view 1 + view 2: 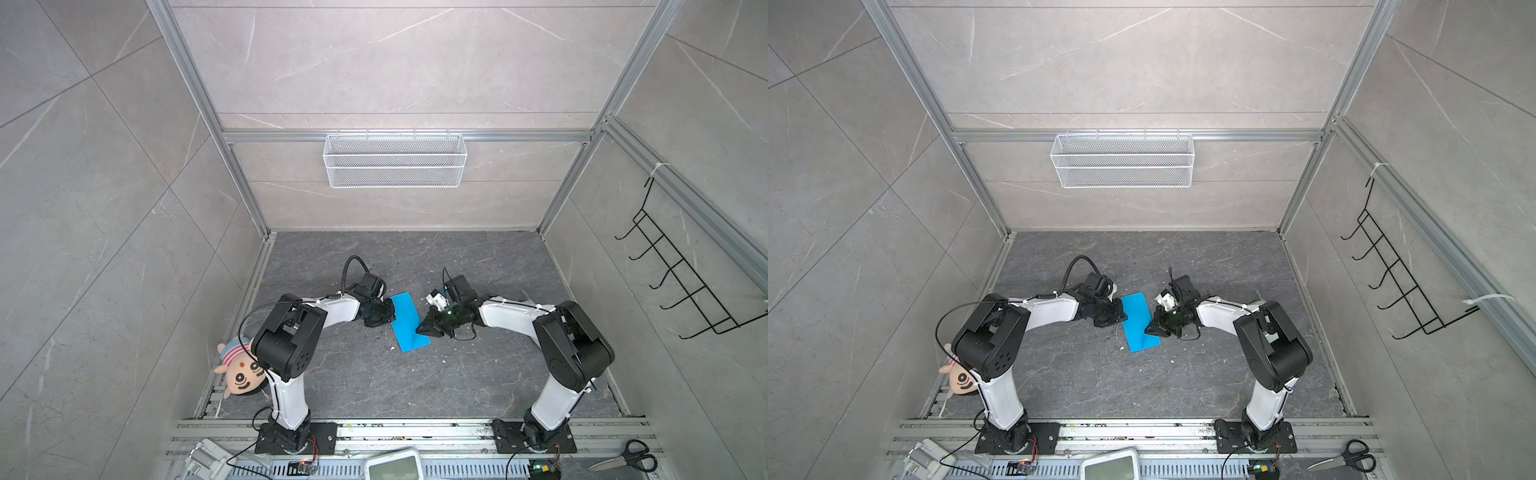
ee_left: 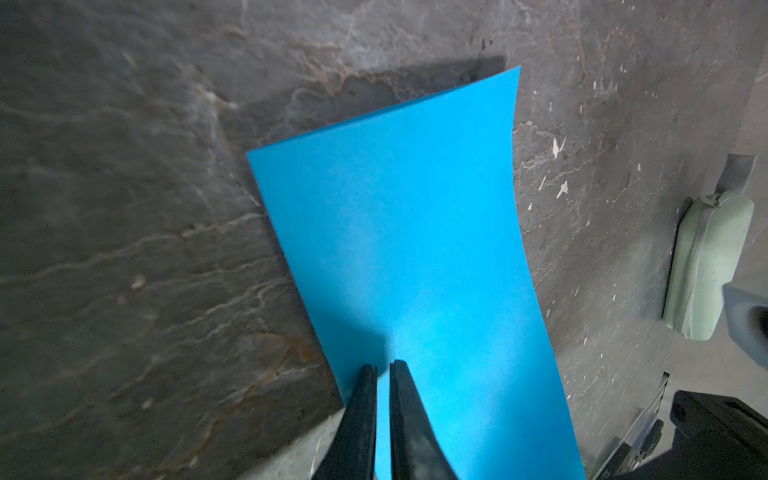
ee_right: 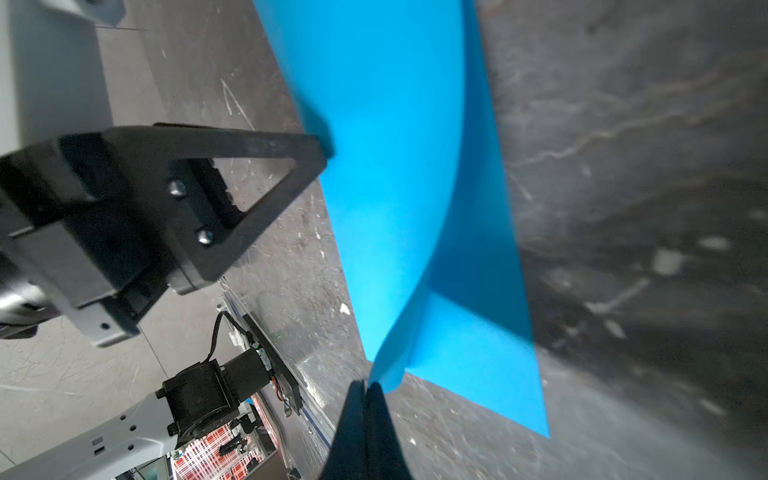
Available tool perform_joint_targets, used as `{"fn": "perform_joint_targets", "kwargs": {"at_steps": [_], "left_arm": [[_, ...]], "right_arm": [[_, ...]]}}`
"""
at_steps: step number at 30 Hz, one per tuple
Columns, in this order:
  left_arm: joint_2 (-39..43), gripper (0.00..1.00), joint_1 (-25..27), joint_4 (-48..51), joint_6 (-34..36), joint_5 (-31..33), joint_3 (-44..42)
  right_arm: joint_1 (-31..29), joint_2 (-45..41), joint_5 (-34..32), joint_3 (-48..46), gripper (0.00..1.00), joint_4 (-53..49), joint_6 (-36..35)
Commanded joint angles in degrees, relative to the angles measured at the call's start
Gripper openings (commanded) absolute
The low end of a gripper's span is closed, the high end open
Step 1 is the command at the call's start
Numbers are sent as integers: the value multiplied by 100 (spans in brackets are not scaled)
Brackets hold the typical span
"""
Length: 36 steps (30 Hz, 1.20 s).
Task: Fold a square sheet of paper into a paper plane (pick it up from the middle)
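Your bright sky-blue square sheet of paper lay doubled into long strip at middle of dark grey veined stone tabletop, between both grippers. Your right gripper sat at strip's right edge, toward near end, jaws clamped on lifted corner of top layer. Top layer bowed upward. Your left gripper met strip's left edge, jaws at narrow slit. You could not tell whether they pinched paper.

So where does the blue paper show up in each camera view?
A top view: blue paper below centre, beside the left pincer.
A top view: blue paper, same spot.
Left wrist: blue paper fills the middle.
Right wrist: band through the middle.
Shared landmark: left pincer at its edge.
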<state>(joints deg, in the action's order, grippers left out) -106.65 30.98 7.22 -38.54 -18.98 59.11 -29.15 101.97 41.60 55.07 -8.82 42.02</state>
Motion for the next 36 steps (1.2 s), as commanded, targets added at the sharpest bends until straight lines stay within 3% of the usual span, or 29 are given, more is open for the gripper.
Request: {"fn": "perform_joint_targets", "kwargs": {"at_steps": [1,13,36], "left_arm": [[-180,14,22,120,40,110,-84],[-111,15,26,226,125,76,-40],[-84,14,25,350,147,84,31]], "right_arm": [[-123,234,92,140,3,498,177],[-276,617,-176,-48,4,1763,806],[-370,1079,-293,57,4,1873,773]]}}
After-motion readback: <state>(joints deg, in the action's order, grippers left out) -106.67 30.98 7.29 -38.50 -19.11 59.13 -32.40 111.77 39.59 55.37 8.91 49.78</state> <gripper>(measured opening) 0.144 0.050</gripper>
